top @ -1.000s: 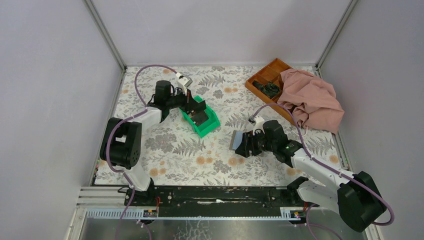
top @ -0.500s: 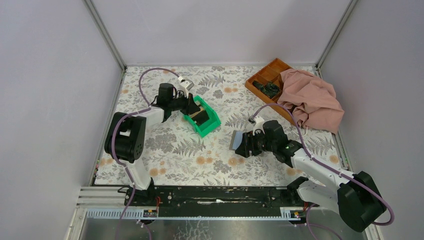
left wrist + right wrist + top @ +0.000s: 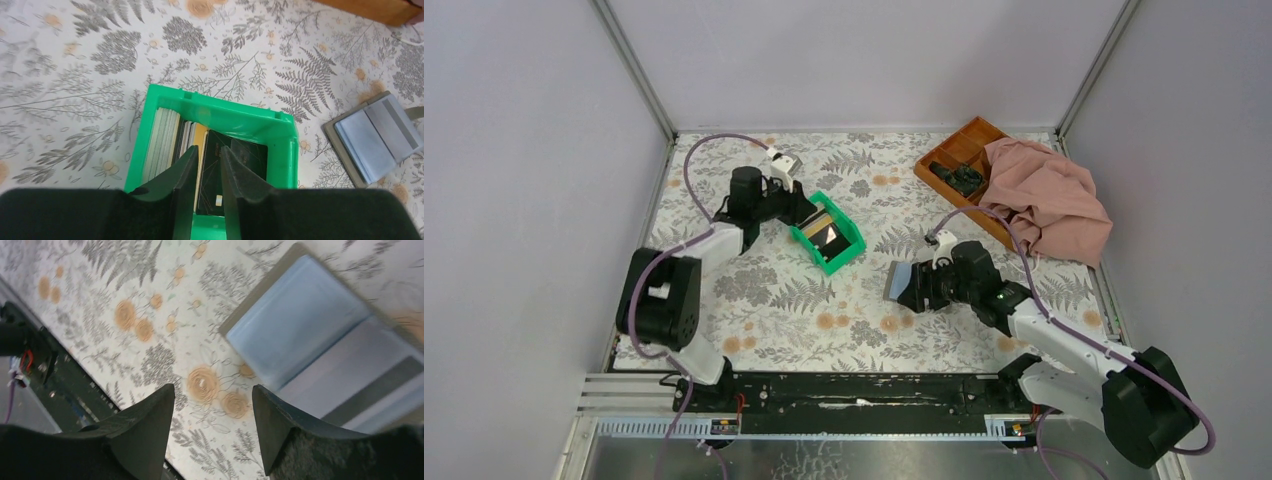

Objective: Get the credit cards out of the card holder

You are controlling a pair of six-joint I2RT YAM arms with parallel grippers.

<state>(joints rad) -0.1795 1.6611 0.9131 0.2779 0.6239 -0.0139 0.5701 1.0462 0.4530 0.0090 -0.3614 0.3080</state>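
The credit cards (image 3: 165, 142) stand as a stack of several on edge in the left of the green bin (image 3: 235, 112). A dark card (image 3: 240, 160) lies flat beside them. My left gripper (image 3: 208, 149) hovers over the bin's near side, jaws a narrow gap apart with nothing between them. In the top view it (image 3: 800, 211) sits at the bin's (image 3: 849, 250) left rim. The pale blue-grey card holder (image 3: 300, 320) lies open on the table, also seen from above (image 3: 898, 282) and from the left wrist (image 3: 372, 135). My right gripper (image 3: 213, 388) is open and empty beside it (image 3: 921, 290).
An orange-brown compartment tray (image 3: 952, 150) with dark objects stands at the back right, half covered by a pink cloth (image 3: 1049, 200). Grey walls close the table on the left, back and right. The arm rail runs along the near edge.
My left gripper has opened slightly at the left rim of the green bin, with barely any movement. The right arm and card holder have barely moved.
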